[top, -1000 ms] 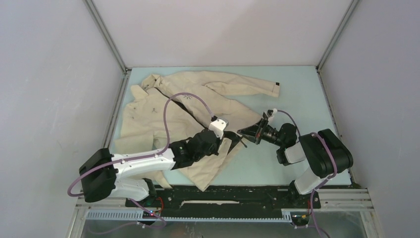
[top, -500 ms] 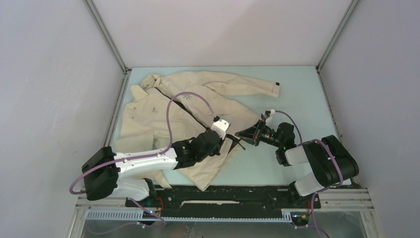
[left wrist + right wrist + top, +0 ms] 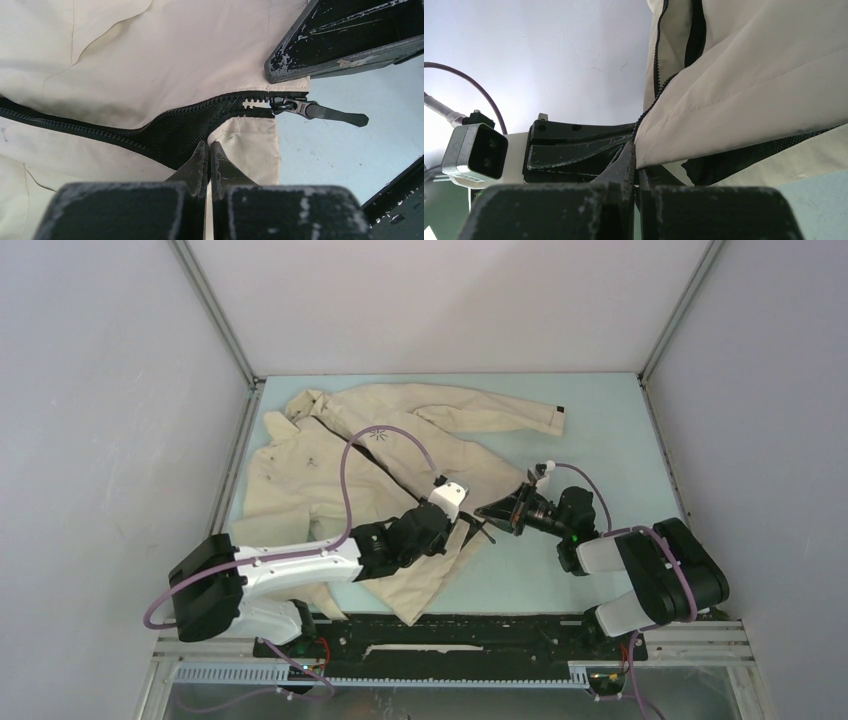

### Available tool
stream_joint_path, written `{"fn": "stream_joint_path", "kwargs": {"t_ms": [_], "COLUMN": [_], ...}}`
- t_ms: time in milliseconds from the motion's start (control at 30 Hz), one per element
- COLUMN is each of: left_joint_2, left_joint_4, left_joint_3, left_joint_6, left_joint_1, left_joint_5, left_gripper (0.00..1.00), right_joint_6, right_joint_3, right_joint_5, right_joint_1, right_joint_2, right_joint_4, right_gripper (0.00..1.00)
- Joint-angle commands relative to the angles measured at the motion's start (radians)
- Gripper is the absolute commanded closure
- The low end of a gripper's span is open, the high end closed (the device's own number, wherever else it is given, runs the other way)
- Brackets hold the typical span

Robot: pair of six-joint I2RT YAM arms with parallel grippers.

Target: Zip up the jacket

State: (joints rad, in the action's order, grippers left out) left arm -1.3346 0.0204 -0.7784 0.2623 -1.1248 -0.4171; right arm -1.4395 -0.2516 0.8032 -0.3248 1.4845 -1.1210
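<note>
The beige jacket (image 3: 300, 475) lies spread on the pale blue table (image 3: 600, 420), collar at the far left and hem toward the middle. In the left wrist view its dark zipper (image 3: 125, 132) gapes over black mesh lining. The slider (image 3: 285, 105) sits at the hem, its pull tab (image 3: 335, 116) sticking out above the table. My left gripper (image 3: 210, 150) is shut on the hem fabric just below the slider. My right gripper (image 3: 636, 162) is shut on the hem corner of the other front panel. Its finger (image 3: 345, 35) shows above the slider, and the two grippers (image 3: 478, 518) almost touch.
One sleeve (image 3: 500, 412) stretches toward the back right, ending in a cuff with a small black tab (image 3: 560, 410). Grey walls and metal frame posts (image 3: 215, 310) enclose the table. The left arm's purple cable (image 3: 345, 475) loops over the jacket.
The left gripper has stayed in place at the hem. The right gripper has barely moved while the right arm's elbow shifted outward. Both grips stay shut.
</note>
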Motion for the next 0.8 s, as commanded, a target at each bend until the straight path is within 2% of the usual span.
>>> {"fn": "stream_joint_path", "kwargs": {"t_ms": [0,767], "left_joint_2": [-0.002,0.0], "left_joint_4": [-0.028,-0.027], "left_joint_3": [-0.068,-0.069], "left_joint_6": [-0.003,-0.001], "left_joint_1": [-0.013,-0.025], "left_joint_5": [-0.021,-0.042], "left_gripper": [1.0,1.0], "right_joint_6": [0.004,-0.003], "right_joint_3": [-0.032,-0.02], "right_joint_5": [-0.012,-0.008], "right_joint_1": [-0.009,0.007], "right_joint_2": [-0.013,-0.027], "right_joint_4": [-0.041,-0.052], "right_gripper": [1.0,1.0]}}
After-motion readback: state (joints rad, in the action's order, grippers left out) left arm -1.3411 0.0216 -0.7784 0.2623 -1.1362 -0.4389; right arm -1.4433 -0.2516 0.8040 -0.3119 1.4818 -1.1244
